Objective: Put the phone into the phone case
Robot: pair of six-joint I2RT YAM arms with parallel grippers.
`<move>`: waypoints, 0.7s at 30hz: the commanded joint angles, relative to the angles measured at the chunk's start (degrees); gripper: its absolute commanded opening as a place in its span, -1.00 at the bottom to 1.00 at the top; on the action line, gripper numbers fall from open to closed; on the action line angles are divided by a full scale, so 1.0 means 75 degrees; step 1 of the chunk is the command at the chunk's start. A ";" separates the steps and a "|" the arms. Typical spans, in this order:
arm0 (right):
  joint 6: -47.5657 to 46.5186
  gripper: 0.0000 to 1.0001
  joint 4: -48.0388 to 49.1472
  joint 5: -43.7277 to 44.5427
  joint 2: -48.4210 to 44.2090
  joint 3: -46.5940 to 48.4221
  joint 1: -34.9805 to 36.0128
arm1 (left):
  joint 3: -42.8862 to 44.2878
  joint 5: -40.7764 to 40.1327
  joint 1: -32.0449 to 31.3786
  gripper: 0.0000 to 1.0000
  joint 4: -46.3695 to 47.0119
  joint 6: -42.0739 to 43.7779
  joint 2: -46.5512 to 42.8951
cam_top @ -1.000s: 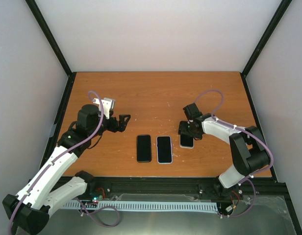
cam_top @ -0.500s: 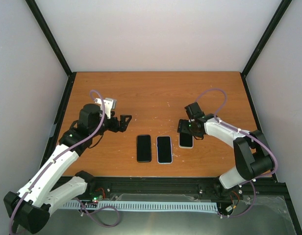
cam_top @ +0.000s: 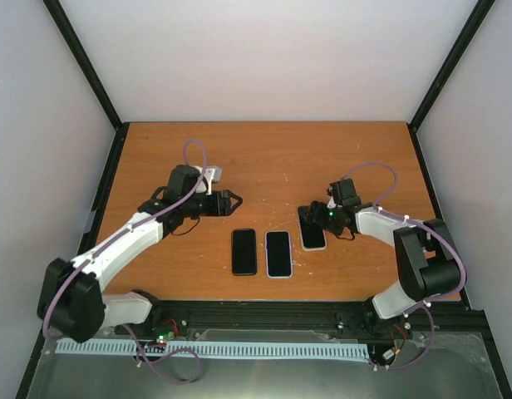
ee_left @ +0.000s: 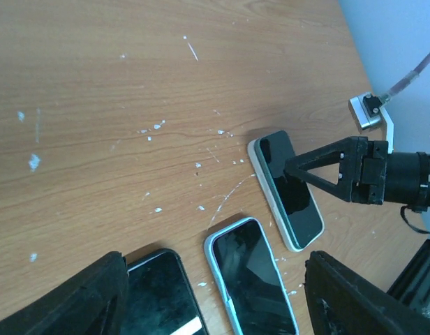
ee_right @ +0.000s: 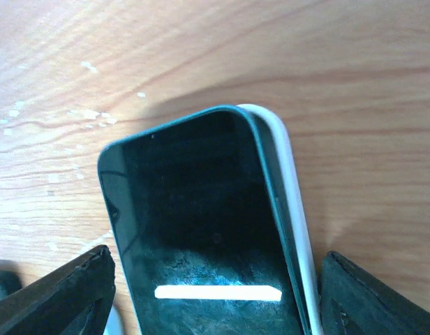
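Note:
A dark phone (ee_right: pixel 201 230) lies askew in a white case (ee_right: pixel 293 202), its right edge riding above the case rim. It shows in the top view (cam_top: pixel 312 229) and the left wrist view (ee_left: pixel 290 183). My right gripper (ee_right: pixel 215 264) is open and straddles this phone's far end with a gap on each side; it also shows in the top view (cam_top: pixel 311 214). My left gripper (cam_top: pixel 233 202) is open and empty, hovering left of and beyond the phones. In the left wrist view the left gripper (ee_left: pixel 215 269) looks down over the two other phones.
A phone in a light-blue case (cam_top: pixel 278 253) and a black phone (cam_top: pixel 243 251) lie side by side near the table's front edge (cam_top: pixel 264 298). They also show in the left wrist view, blue-cased phone (ee_left: pixel 251 279) and black phone (ee_left: pixel 162 293). White flecks dot the wood.
My left arm has swung right and forward, toward the middle of the table. My right gripper has stayed low over the phone in the white case, which has shifted slightly up and left.

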 commanded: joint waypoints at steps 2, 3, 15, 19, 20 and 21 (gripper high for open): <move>0.0687 0.55 0.1474 -0.1507 0.0476 -0.0578 0.0010 | 0.0392 0.0566 -0.0115 0.36 0.1013 -0.0741 0.0865; 0.0830 0.54 0.1724 -0.1701 0.0503 -0.0657 0.0011 | 0.0369 0.0618 -0.0140 0.32 0.1265 -0.0833 0.1056; 0.0778 0.45 0.1156 -0.1677 -0.0093 -0.0946 0.0008 | 0.0414 0.1340 -0.0783 0.16 0.2876 -0.2044 0.3000; 0.0651 0.41 0.0896 -0.1422 -0.0293 -0.1279 0.0002 | 0.0686 0.1622 -0.0939 0.13 0.3190 -0.2215 0.3832; 0.0698 0.39 0.0979 -0.1472 -0.0344 -0.1409 0.0012 | 0.0785 0.1668 -0.0966 0.11 0.3221 -0.2212 0.3997; 0.0768 0.34 0.1098 -0.1537 -0.0392 -0.1577 0.0010 | 0.0887 0.1697 -0.0998 0.09 0.3242 -0.2204 0.4161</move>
